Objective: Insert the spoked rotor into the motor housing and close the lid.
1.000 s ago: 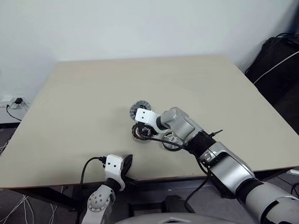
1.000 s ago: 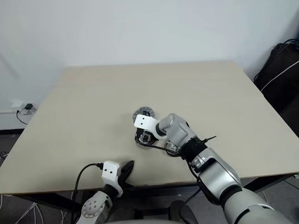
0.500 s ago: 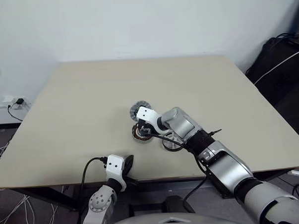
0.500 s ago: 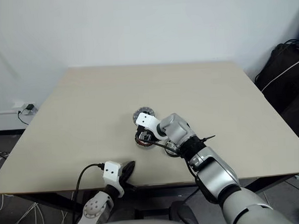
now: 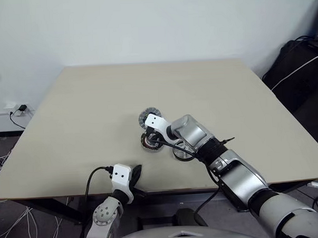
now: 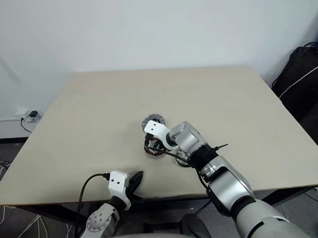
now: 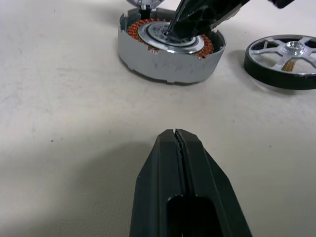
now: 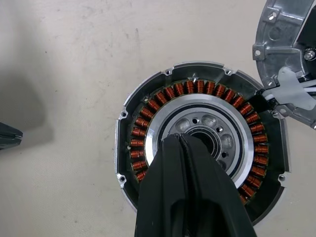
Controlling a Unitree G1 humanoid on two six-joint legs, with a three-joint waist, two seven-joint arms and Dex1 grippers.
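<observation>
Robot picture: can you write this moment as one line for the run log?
right gripper: shut, tip in housing centre | left gripper: shut, near table edge | rotor: on table beside housing | lid: behind housing

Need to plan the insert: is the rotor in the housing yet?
Out. The spoked rotor lies on the table beside the motor housing.

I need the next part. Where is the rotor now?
The rotor lies flat on the table, just right of the housing, near the front edge, partly under the right arm.

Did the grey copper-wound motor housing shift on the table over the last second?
No. The grey copper-wound motor housing sits just as close to the grey ribbed-rim lid as before.
</observation>
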